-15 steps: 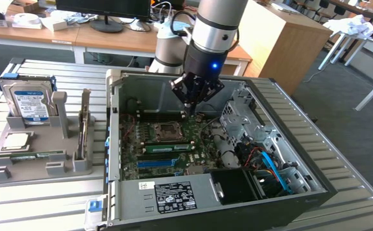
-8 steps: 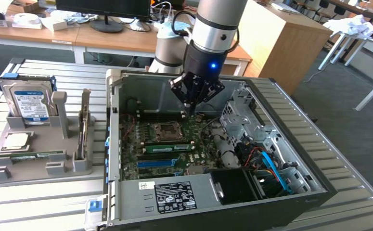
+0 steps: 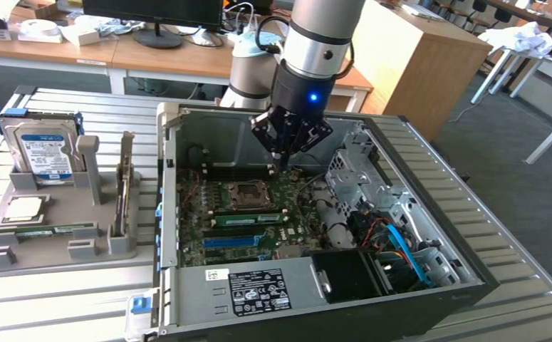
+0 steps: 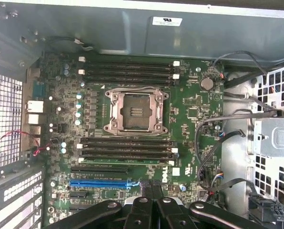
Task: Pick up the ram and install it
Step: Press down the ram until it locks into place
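A long green ram (image 3: pixel 48 230) stick lies flat in the grey holder (image 3: pixel 0 258) at the exterior view's left, outside the computer case. A similar green stick (image 3: pixel 247 217) sits in a slot beside the empty processor socket (image 3: pixel 241 191) on the motherboard (image 4: pixel 194 102). My gripper (image 3: pixel 278 165) hangs inside the open case, high above the motherboard's middle and well away from the holder. In the wrist view the gripper (image 4: pixel 152 202) is shut, its dark fingers (image 4: pixel 141 210) pressed together with nothing seen between them, above the blue slot (image 4: pixel 101 183).
The holder also carries a blue-labelled hard drive (image 3: pixel 40 149), a square silver processor (image 3: pixel 24 208) and a thin board on edge (image 3: pixel 124 189). Case walls (image 3: pixel 167 214), a drive cage (image 3: pixel 352 178) and loose cables (image 3: pixel 394 239) crowd the motherboard. Desks stand behind.
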